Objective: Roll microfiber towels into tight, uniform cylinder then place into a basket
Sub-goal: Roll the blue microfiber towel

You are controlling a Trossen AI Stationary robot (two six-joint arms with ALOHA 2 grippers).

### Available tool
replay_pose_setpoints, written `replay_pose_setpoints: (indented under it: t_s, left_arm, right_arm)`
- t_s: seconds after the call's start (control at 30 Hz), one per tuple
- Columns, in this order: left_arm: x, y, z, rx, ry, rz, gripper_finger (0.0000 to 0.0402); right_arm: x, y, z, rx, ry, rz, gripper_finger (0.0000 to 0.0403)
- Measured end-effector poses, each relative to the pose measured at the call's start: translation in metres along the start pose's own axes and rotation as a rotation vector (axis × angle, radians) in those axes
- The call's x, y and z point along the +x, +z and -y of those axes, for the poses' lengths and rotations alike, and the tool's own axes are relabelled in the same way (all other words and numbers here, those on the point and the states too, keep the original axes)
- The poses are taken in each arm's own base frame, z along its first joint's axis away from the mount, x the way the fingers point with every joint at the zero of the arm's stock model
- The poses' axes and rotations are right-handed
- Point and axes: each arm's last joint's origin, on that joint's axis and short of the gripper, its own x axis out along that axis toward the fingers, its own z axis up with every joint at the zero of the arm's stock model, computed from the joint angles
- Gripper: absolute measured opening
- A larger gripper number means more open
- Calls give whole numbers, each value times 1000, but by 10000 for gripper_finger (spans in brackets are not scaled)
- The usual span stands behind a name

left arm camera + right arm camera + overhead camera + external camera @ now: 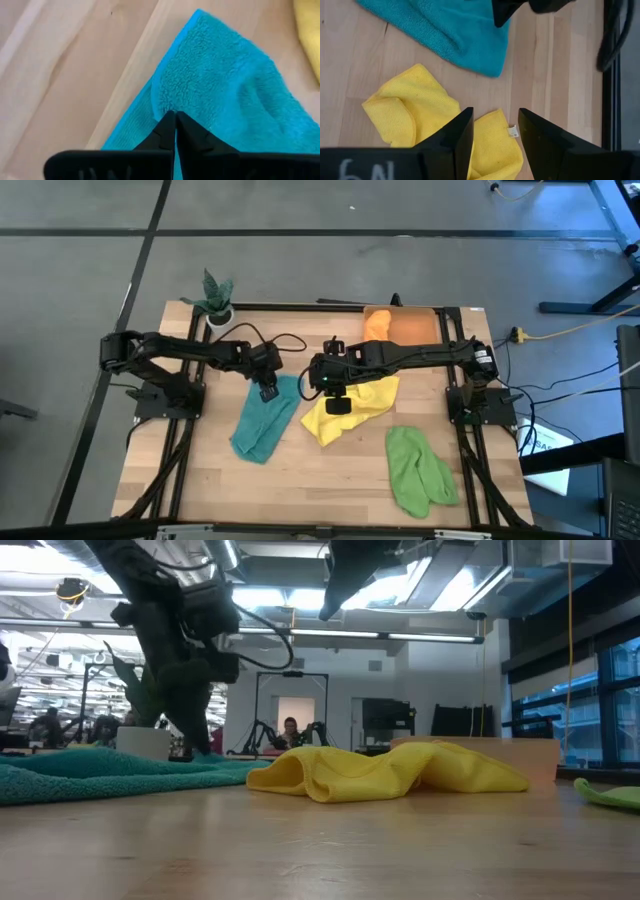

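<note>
Wooden table (340, 480), towels scattered, office behind, seemingly occupied

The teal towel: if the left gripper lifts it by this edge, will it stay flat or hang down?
Probably it hangs. The teal towel lies in soft folds, so it looks floppy. Its fluffy pile likely resists slipping from the left gripper, shut on its edge. It seems light.

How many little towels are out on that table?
4: teal towel under the left tool, yellow towel mid-table, green towel front right, orange towel in the basket.
</note>
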Motion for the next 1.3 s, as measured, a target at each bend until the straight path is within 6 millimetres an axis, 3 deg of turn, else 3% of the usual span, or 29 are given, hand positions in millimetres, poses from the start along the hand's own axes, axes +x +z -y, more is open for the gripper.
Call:
replay_pose_setpoints:
  t_s: [0.43, 0.63, 0.9, 1.3]
  left_arm:
    - [-43, -23, -9, -57, 194, -64, 0]
    - [-53, -28, -8, -81, 195, -63, 0]
    - [-57, -43, -8, -94, 242, -204, 0]
    - [-93, -35, 8, -52, 324, -268, 0]
  right_arm:
    - [0, 1, 0, 3, -1, 12, 157]
    - [0, 2, 0, 5, -2, 19, 157]
    - [0, 3, 0, 7, -3, 27, 157]
    - [0, 5, 1, 12, -7, 53, 157]
